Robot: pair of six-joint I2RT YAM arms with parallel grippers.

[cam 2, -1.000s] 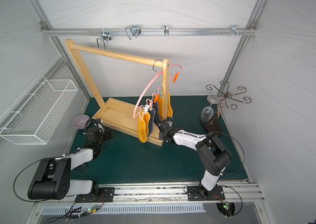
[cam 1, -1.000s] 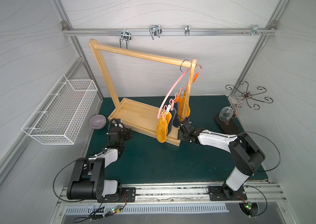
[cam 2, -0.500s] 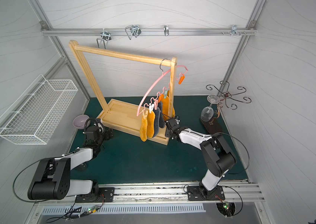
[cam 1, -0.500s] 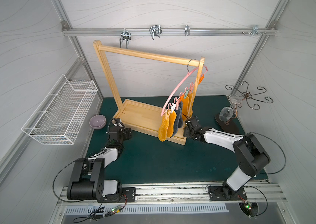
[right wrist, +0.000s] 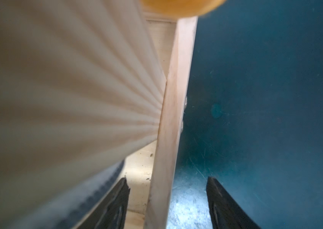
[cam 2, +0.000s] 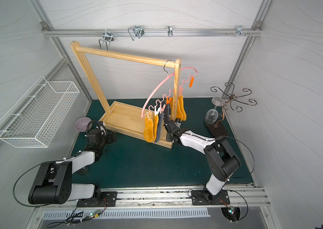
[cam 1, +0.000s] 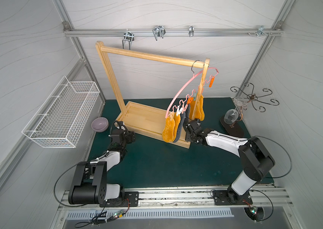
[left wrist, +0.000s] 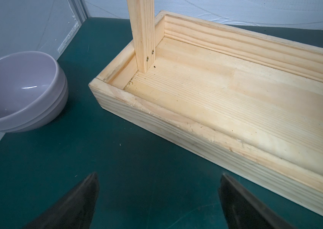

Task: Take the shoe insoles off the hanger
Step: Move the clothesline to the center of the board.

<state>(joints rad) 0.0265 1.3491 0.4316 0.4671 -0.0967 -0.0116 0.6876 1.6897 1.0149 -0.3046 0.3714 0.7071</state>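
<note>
Wooden rack [cam 1: 148, 56] slid right; hanger [cam 1: 213, 68] swung; right tool [right wrist: 167, 178] straddles base wall [right wrist: 168, 119].

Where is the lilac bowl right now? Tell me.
In both top views the lilac bowl sits at the green mat's left edge, between the wire basket and the wooden rack's base, just ahead of the open left gripper.

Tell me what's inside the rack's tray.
The tray shows bare wood around one post. Its other end is largely hidden behind the hanging insoles and right fingers.
</note>
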